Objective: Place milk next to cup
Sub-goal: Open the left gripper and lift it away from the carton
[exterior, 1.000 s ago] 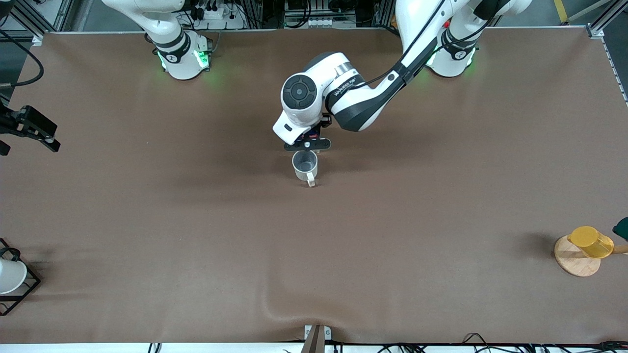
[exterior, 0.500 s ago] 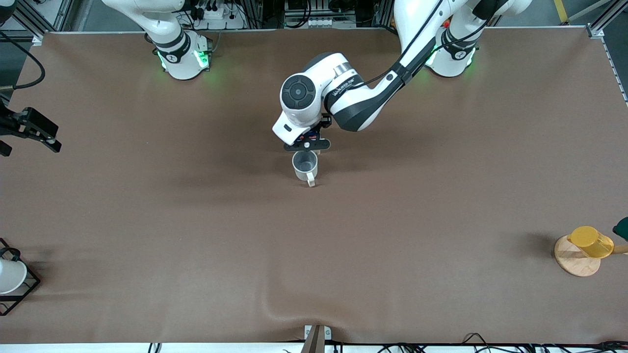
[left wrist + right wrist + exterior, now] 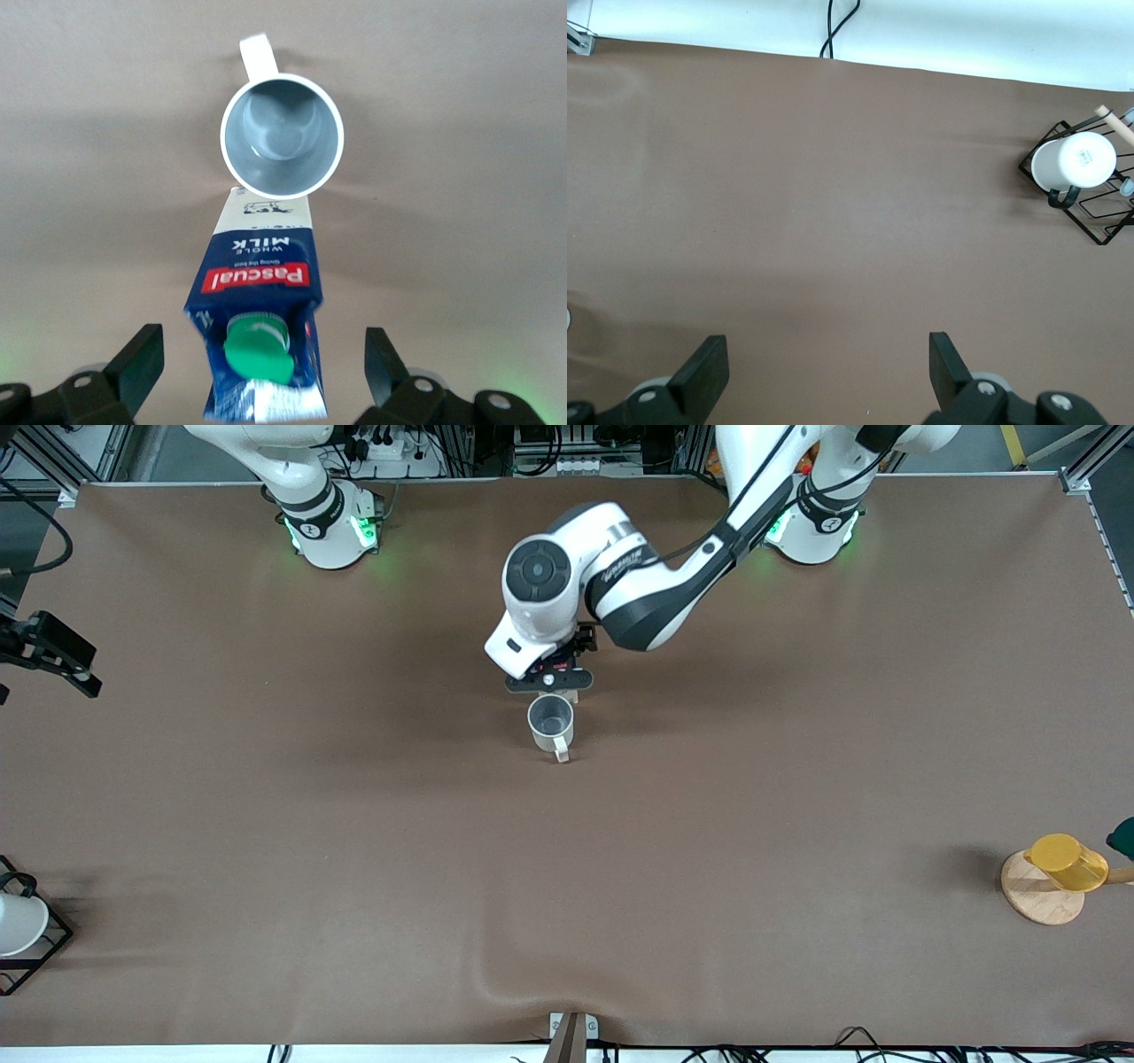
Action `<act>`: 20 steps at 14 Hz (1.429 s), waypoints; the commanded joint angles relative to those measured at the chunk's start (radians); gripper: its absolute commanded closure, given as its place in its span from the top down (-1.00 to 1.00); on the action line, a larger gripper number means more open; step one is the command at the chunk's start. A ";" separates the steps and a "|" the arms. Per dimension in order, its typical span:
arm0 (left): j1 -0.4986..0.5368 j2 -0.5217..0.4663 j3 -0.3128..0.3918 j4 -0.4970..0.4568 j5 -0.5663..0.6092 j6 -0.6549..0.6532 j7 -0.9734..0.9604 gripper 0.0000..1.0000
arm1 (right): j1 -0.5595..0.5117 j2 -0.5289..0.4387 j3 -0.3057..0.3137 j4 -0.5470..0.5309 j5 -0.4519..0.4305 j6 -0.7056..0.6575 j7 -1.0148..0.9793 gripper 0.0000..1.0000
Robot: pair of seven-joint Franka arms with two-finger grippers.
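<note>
The milk (image 3: pixel 257 276), a dark blue carton with a green cap and red label, stands upright on the brown table. It is right beside the cup (image 3: pixel 282 133), on the side farther from the front camera. The cup (image 3: pixel 551 722) is an off-white mug with a grey inside. My left gripper (image 3: pixel 261 356) hovers over the carton, open, with both fingers well clear of its sides. In the front view the left gripper (image 3: pixel 549 680) hides nearly all of the milk. My right gripper (image 3: pixel 824 367) waits open, high over the right arm's end of the table, with nothing between its fingers.
A yellow cup (image 3: pixel 1067 861) hangs on a wooden mug stand near the left arm's end. A white cup in a black wire rack (image 3: pixel 1076 161) sits at the right arm's end, close to the front edge. The tablecloth has a wrinkle (image 3: pixel 532 992) at the front edge.
My left gripper has opened and let go of the milk, then lifted slightly above it. The carton stays standing beside the cup. The right arm has barely shifted.
</note>
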State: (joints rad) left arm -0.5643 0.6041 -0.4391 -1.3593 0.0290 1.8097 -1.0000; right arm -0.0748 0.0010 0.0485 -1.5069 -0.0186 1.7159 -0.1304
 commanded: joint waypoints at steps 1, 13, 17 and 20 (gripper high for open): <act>0.003 -0.091 0.010 -0.012 0.009 -0.090 0.004 1.00 | -0.014 -0.009 0.010 0.004 0.000 -0.018 -0.003 1.00; 0.653 -0.445 0.008 -0.038 0.017 -0.213 0.464 1.00 | -0.002 -0.009 0.002 0.005 0.000 -0.029 -0.005 1.00; 0.695 -0.445 0.010 -0.052 0.020 -0.223 0.483 1.00 | -0.002 -0.009 0.004 0.004 0.002 -0.029 -0.003 1.00; 0.724 -0.457 0.010 -0.050 0.020 -0.262 0.485 1.00 | -0.002 -0.009 0.004 0.007 0.000 -0.027 -0.005 1.00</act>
State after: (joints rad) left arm 0.1264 0.1754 -0.4171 -1.3968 0.0331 1.5781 -0.5209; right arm -0.0711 0.0011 0.0478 -1.5043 -0.0187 1.6989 -0.1304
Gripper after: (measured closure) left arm 0.000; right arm 0.000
